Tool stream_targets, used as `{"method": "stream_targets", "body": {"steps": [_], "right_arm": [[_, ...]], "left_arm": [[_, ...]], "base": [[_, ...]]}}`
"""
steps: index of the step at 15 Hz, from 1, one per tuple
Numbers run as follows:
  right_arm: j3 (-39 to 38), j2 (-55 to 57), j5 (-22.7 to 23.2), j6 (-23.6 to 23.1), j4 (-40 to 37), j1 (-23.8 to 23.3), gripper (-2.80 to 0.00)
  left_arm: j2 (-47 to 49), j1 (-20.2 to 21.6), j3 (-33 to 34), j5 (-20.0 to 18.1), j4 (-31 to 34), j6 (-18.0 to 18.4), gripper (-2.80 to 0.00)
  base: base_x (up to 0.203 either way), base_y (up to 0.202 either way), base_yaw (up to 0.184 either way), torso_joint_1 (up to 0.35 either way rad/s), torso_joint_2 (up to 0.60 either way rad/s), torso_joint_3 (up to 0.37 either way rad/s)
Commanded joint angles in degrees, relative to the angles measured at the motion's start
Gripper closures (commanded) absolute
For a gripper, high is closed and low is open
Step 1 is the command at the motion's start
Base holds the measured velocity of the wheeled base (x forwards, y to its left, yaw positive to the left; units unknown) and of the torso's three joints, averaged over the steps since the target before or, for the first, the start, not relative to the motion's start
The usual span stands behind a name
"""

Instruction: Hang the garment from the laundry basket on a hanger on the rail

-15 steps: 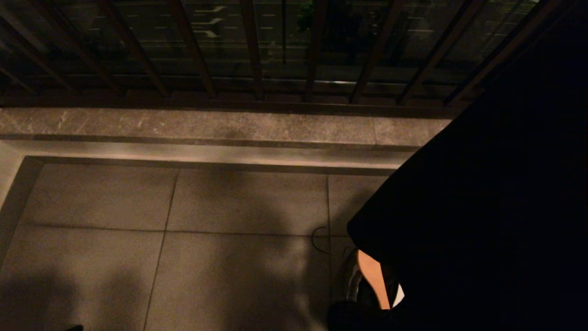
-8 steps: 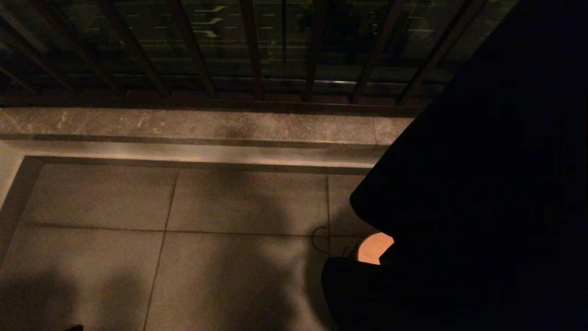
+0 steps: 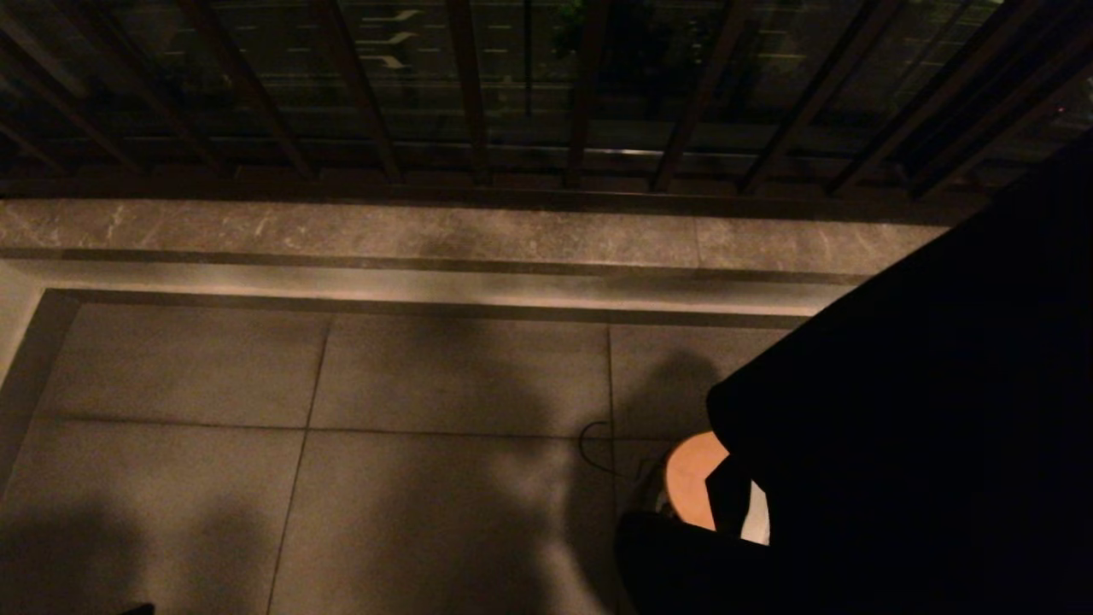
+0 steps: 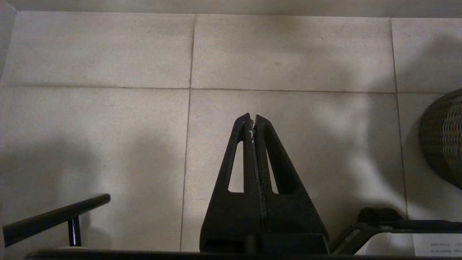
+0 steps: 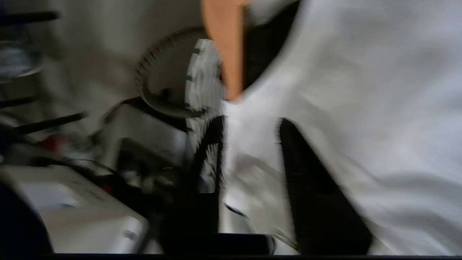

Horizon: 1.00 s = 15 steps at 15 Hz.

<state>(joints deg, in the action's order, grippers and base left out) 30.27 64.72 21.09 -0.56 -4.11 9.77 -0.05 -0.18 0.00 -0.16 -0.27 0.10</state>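
The laundry basket (image 5: 202,76), round with a black-and-white rim, sits on the floor tiles; its woven side (image 4: 444,141) also shows in the left wrist view. A white garment (image 5: 343,108) fills much of the right wrist view, with an orange piece (image 5: 223,47) beside it. My right gripper (image 5: 251,121) is open just over the white cloth, which shows in the gap between its fingers. In the head view the right arm (image 3: 897,427) is a big dark mass over the orange piece (image 3: 692,478). My left gripper (image 4: 252,117) hangs shut and empty above the floor. The end of the rail shows at the lower left of the left wrist view; the hanger is out of view.
A stone ledge (image 3: 384,231) and a dark barred window railing (image 3: 470,94) close off the far side. A thin cord loop (image 3: 593,448) lies on the tiles by the basket. Parts of my own base frame (image 4: 54,216) show low in the left wrist view.
The dark right arm first spread across the head view, then drew back to the right and lower. More of the orange piece and a bit of white cloth now show.
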Motion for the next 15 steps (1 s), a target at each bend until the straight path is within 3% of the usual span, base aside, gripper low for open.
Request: {"method": "stream_targets", "body": {"steps": [1, 2, 4, 6, 7, 15], "right_arm": [[1.79, 14.38, -0.65, 3.66, 3.43, 4.77, -2.80], [2.39, 18.64, -3.55, 7.34, 7.14, 8.84, -2.80], [2.69, 24.05, -15.38, 12.87, 14.34, 16.70, -2.80], [1.63, 27.52, -28.50, 14.92, 19.48, 23.28, -2.80], [0.86, 29.15, -31.33, 15.82, 23.54, 25.07, -2.80], [-3.61, 35.94, -35.63, 16.82, 33.97, 29.38, -2.80]], "left_arm": [[0.05, 0.01, 0.09, -0.02, 0.00, -0.01, 0.00], [0.05, 0.01, 0.09, -0.02, 0.00, 0.01, 0.00], [0.05, 0.01, 0.09, -0.02, -0.08, 0.06, 0.00], [0.05, 0.01, 0.09, -0.02, -0.08, 0.08, 0.00], [0.05, 0.01, 0.09, -0.02, -0.08, 0.08, 0.00], [0.05, 0.01, 0.09, -0.02, -0.08, 0.08, 0.00]], "base": [[0.000, 0.000, 0.000, 0.000, 0.00, 0.000], [0.000, 0.000, 0.000, 0.000, 0.00, 0.000], [0.000, 0.000, 0.000, 0.000, 0.00, 0.000], [0.000, 0.000, 0.000, 0.000, 0.00, 0.000], [0.000, 0.000, 0.000, 0.000, 0.00, 0.000], [0.000, 0.000, 0.000, 0.000, 0.00, 0.000]]}}
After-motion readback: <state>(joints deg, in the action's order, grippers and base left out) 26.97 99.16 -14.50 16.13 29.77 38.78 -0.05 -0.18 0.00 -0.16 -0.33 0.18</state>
